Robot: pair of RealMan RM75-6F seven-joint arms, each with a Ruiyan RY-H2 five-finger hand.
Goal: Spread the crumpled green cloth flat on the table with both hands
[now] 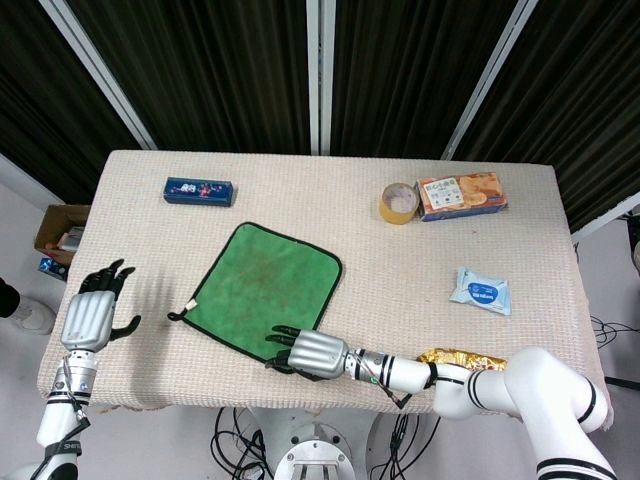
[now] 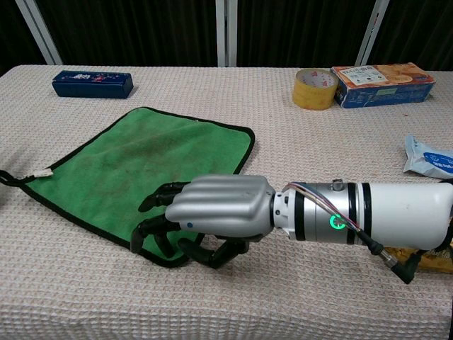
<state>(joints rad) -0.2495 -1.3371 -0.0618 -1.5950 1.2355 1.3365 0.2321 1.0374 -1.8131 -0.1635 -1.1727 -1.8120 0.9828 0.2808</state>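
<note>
green cloth (image 1: 265, 291) lies flat; right hand (image 2: 212, 216) over its near edge, seemingly empty, left hand (image 1: 92, 310) spread.

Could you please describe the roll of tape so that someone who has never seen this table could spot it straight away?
Look to the far right part of the table, near the back edge. There the roll of tape lies just left of the orange biscuit box. It is the only round, ring-shaped, yellowish thing on the table.

1. No wording can be read anywhere.
2. The blue box (image 2: 92, 83) far left carries print, too small to make out.
3. The orange box (image 2: 382, 75) far right likewise shows only illegible lettering.
</note>
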